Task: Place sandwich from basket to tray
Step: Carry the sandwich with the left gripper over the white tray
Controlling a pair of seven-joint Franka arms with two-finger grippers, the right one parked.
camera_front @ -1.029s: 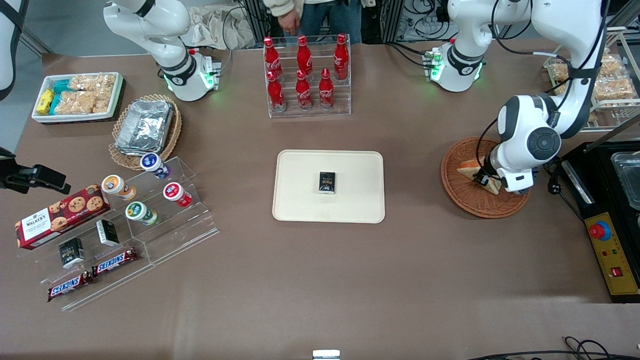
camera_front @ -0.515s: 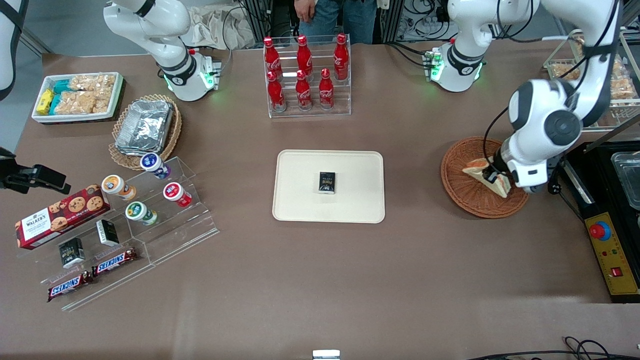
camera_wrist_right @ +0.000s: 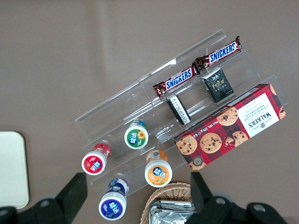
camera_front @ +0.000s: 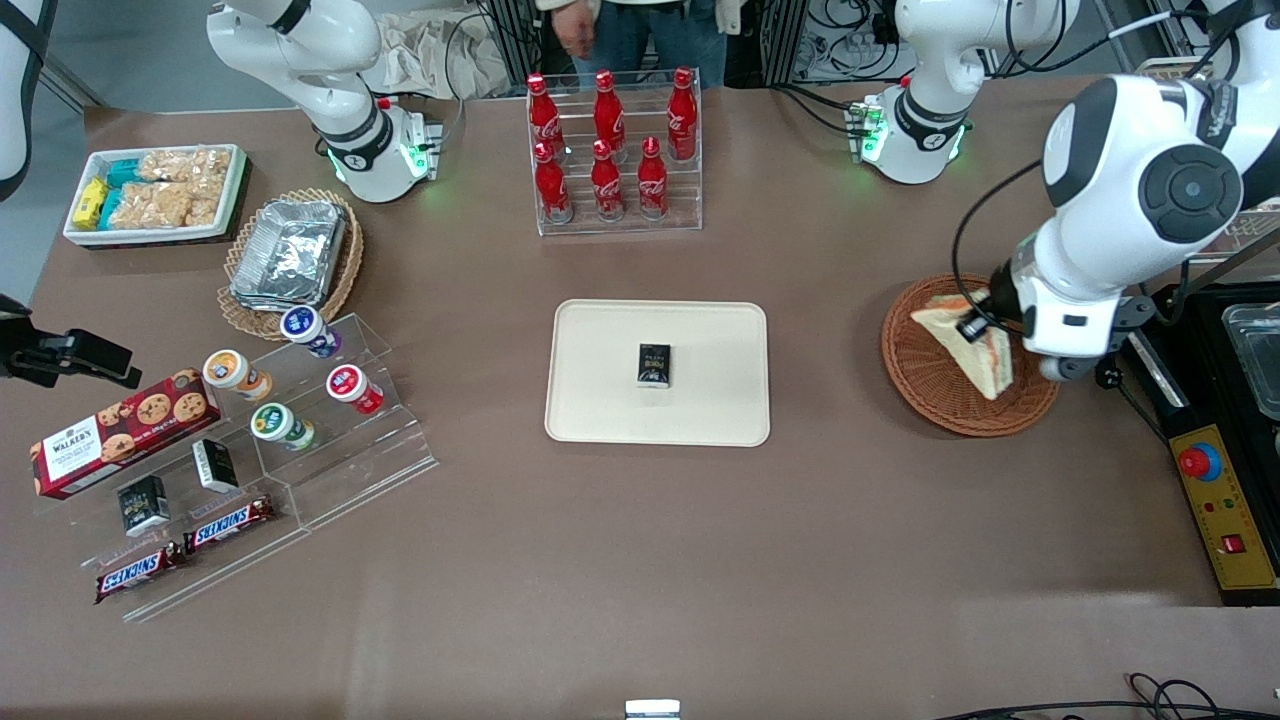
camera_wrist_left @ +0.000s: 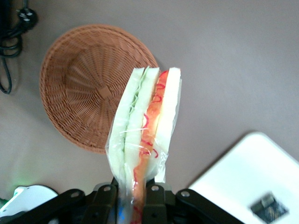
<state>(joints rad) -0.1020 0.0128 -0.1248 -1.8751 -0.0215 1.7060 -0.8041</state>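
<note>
Brown and matte, the desk (camera_front: pixel 640 560) is spreading under everything, carrying one cream tray (camera_front: pixel 600 400) at its middle and one reddish-brown wicker basket (camera_front: pixel 925 385) toward the working arm's end. One sandwich (camera_front: pixel 965 345) is hanging above that basket, lifted clear of the weave; the gripper (camera_wrist_left: pixel 133 198) is pinching it by its upper edge, fingers pressed in from both bread faces, with the wedge standing out past them, filling edge toward the wrist camera.

I am judging the sandwich to be light, soft and easily crushed: white bread, pale layers and a red-orange strip in thin clear film. The film is probably making it a little slippery, so a hold across the two flat bread faces, firm but not squashing, is looking right. Held only at one end, the wedge may sag or pivot during travel.

Counting the rest: six red cola bottles (camera_front: pixel 608 150) are standing in a clear rack farther from the front camera than the tray, and one small dark packet (camera_front: pixel 655 364) is lying on the tray, so free room is lying on either side of it.
</note>
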